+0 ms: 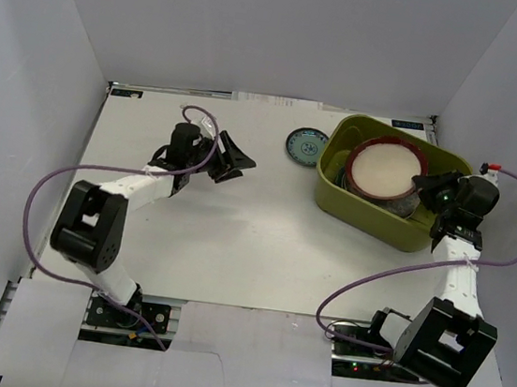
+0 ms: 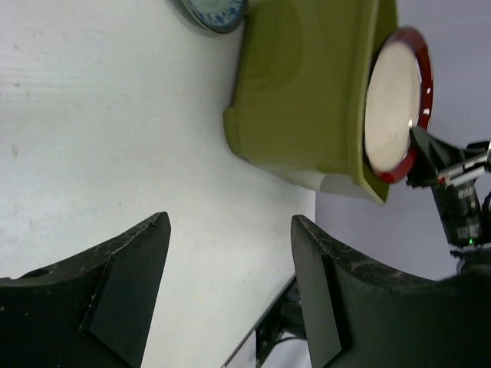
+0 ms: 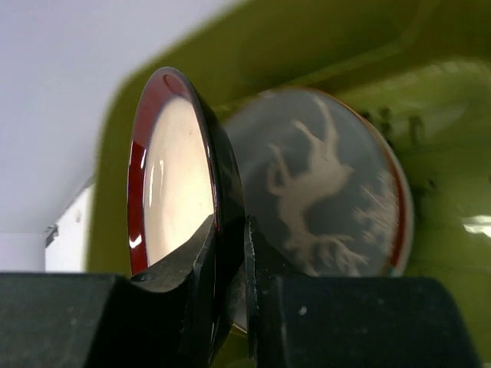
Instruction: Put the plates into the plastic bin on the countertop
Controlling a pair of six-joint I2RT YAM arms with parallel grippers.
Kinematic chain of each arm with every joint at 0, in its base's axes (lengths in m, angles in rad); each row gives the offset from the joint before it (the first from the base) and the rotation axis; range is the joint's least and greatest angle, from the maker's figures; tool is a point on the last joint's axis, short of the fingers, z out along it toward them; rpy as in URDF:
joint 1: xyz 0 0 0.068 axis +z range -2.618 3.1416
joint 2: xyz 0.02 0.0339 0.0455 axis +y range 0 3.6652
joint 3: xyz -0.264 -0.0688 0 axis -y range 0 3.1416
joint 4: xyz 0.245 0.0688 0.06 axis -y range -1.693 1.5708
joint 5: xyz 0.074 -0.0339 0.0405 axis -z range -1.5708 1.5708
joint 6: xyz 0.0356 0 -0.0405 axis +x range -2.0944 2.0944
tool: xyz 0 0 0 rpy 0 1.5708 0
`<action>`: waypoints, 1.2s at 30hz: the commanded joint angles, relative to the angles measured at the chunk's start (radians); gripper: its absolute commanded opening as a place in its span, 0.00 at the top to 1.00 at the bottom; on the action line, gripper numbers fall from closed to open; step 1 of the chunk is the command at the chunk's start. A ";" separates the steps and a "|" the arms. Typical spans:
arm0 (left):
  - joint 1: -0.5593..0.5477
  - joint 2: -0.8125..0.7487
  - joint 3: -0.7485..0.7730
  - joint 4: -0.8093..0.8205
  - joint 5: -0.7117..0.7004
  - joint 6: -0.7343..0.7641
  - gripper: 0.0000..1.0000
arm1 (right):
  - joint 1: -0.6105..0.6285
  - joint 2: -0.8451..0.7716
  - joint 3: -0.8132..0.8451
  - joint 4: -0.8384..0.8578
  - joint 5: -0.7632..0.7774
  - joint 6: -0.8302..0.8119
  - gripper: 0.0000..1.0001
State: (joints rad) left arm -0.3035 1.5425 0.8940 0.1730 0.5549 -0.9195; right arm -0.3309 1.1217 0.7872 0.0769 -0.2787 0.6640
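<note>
The olive-green plastic bin (image 1: 360,211) stands at the right of the white countertop (image 1: 234,238). My right gripper (image 1: 421,187) is shut on the rim of the dark red-rimmed cream plate (image 1: 386,169) and holds it over the bin; in the right wrist view the plate (image 3: 173,192) stands on edge between my fingers. Under it in the bin lies the grey deer plate (image 3: 322,184). A small teal-rimmed plate (image 1: 304,145) lies on the countertop just left of the bin. My left gripper (image 1: 236,164) is open and empty, left of the small plate. The other plates are hidden.
White walls enclose the countertop on three sides. In the left wrist view the bin (image 2: 307,92), the red-rimmed plate (image 2: 397,103) and the small plate's edge (image 2: 215,14) show ahead of the open fingers. Purple cables loop beside both arms.
</note>
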 commanded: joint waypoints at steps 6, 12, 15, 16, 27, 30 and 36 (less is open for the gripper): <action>-0.063 0.414 0.406 -0.045 -0.147 0.007 0.27 | -0.071 0.101 -0.023 0.172 -0.080 0.055 0.92; -0.098 0.648 0.733 -0.203 -0.196 0.067 0.26 | -0.073 0.102 -0.040 0.141 -0.024 -0.013 0.71; -0.111 0.749 0.824 -0.252 -0.234 0.079 0.26 | -0.073 0.099 -0.025 0.080 0.015 -0.093 0.29; -0.114 0.774 0.883 -0.262 -0.243 0.080 0.26 | -0.073 0.098 -0.016 0.058 0.027 -0.116 0.09; -0.171 0.988 1.083 -0.273 -0.351 0.073 0.27 | -0.040 -0.051 0.058 -0.015 0.046 -0.172 0.05; -0.178 1.044 1.149 -0.300 -0.380 0.067 0.35 | 0.030 -0.095 0.043 -0.011 0.050 -0.182 0.02; -0.180 1.067 1.169 -0.303 -0.424 0.053 0.79 | 0.208 -0.171 -0.008 0.020 0.049 -0.165 0.04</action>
State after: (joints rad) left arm -0.4812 2.5832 2.0621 -0.0605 0.1902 -0.8761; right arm -0.1940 0.9897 0.7982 0.0551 -0.2153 0.5079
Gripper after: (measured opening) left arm 0.264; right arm 0.968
